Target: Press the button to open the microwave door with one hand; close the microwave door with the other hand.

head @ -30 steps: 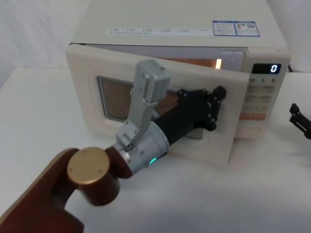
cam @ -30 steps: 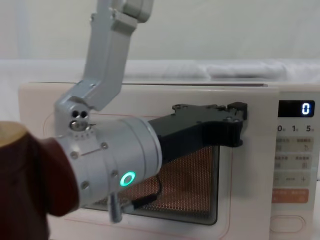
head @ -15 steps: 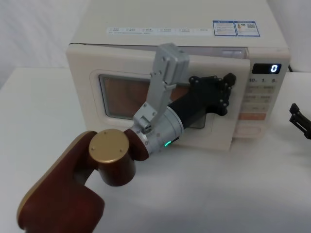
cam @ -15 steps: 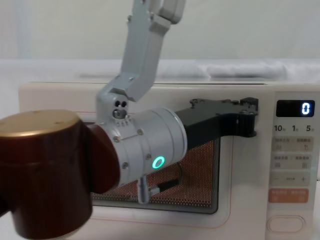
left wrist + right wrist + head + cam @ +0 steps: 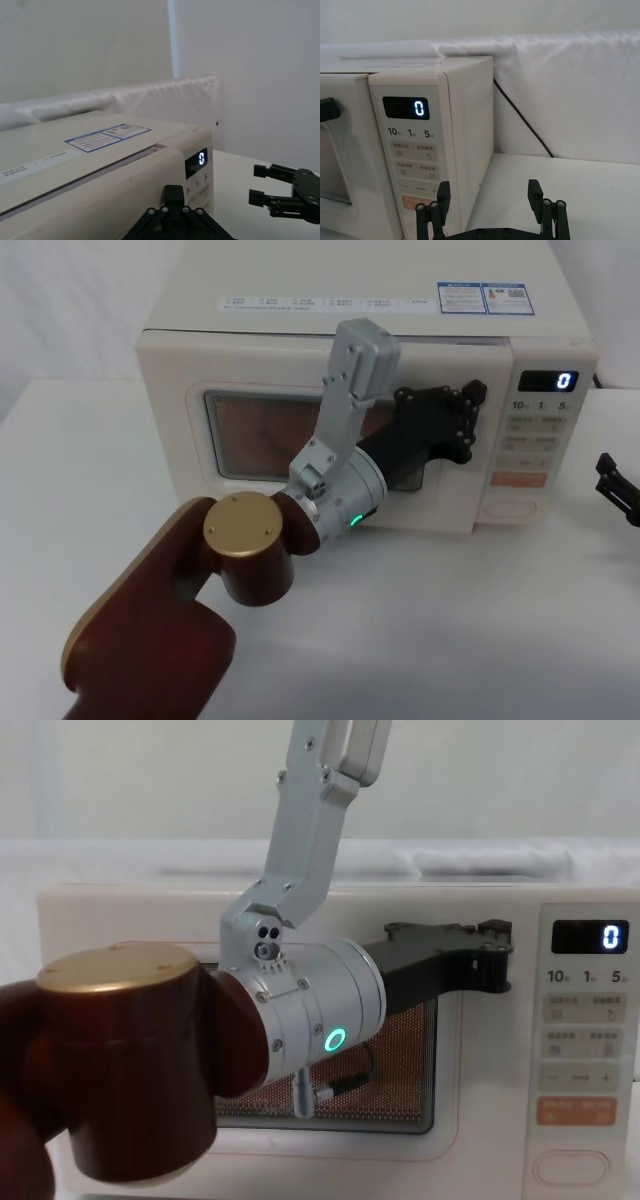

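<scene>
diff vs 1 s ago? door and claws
The left claw pushed the microwave door from clearly ajar to nearly flush with the control panel; the left arm advanced toward the oven with it, and the claw rests against the door's right edge. Unchanged: the right claw sits open beside the microwave's right side, the display reads 0, and the button is untouched.

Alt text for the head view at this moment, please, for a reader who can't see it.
The left gripper presses against the right edge of the microwave door, which sits not quite flush with the cream microwave body. The right gripper waits apart at the right, beside the control panel; the display reads 0.
</scene>
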Controlling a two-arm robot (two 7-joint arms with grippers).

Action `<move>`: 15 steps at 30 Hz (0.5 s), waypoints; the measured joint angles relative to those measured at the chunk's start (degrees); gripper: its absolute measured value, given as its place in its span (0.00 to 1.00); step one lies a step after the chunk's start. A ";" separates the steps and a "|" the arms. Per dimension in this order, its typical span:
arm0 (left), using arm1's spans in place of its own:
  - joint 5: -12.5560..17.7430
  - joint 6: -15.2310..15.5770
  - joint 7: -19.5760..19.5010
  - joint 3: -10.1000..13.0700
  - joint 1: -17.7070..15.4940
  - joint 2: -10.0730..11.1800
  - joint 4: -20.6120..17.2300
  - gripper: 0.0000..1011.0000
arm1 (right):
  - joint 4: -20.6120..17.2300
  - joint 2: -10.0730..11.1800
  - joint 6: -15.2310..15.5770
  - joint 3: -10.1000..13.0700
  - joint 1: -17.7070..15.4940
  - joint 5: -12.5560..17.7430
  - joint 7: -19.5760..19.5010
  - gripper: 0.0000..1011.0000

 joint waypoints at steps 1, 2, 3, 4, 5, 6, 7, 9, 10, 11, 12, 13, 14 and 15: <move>0.00 -0.04 0.07 -0.12 -0.11 -0.14 0.22 0.00 | 0.00 0.00 0.00 0.00 0.00 0.00 0.00 0.99; 0.00 -0.09 0.13 -0.25 -0.22 -0.29 0.44 0.00 | 0.00 0.00 0.00 0.00 0.00 0.00 0.00 0.99; 0.01 -0.23 0.37 -0.53 -0.47 -0.61 0.91 0.00 | 0.00 0.00 0.00 0.00 0.00 0.00 0.00 0.99; 0.03 -0.32 0.50 -0.68 -0.59 -0.76 1.11 0.00 | 0.00 0.00 0.00 0.00 0.00 0.00 0.00 0.99; 0.06 -0.40 0.62 -0.79 -0.74 -0.89 1.32 0.00 | 0.00 0.00 0.00 0.00 0.00 0.00 0.00 0.99; 0.12 -0.55 0.86 -1.02 -1.04 -1.13 1.71 0.00 | 0.00 0.00 0.00 0.00 0.00 0.00 0.00 0.99; 0.16 -0.68 1.02 -1.21 -1.26 -1.22 1.88 0.00 | 0.00 0.00 0.00 0.00 0.00 0.00 0.00 0.99; 0.30 -0.82 1.02 -1.33 -1.62 -1.44 2.30 0.00 | 0.00 0.00 0.00 0.01 0.00 0.00 0.00 0.99; 0.35 -0.85 1.02 -1.39 -1.75 -1.50 2.42 0.00 | 0.00 0.00 0.00 0.00 0.00 0.00 0.00 0.99; 0.40 -0.87 1.01 -1.44 -1.83 -1.53 2.52 0.00 | 0.00 0.00 0.00 0.01 0.00 0.00 0.00 0.99; 0.45 -0.88 1.01 -1.47 -1.94 -1.56 2.62 0.00 | 0.00 0.00 0.00 0.01 0.00 0.00 0.00 0.99; 0.50 -0.91 1.00 -1.53 -2.06 -1.62 2.73 0.00 | 0.00 0.00 0.00 0.01 0.00 0.00 0.00 0.99; 0.50 -0.93 0.99 -1.57 -2.08 -1.65 2.74 0.00 | 0.00 0.00 0.00 0.01 0.00 0.00 0.00 0.99; 0.48 -0.96 0.86 -1.62 -2.08 -1.65 2.74 0.00 | 0.00 0.00 0.00 0.01 0.00 0.00 0.00 0.99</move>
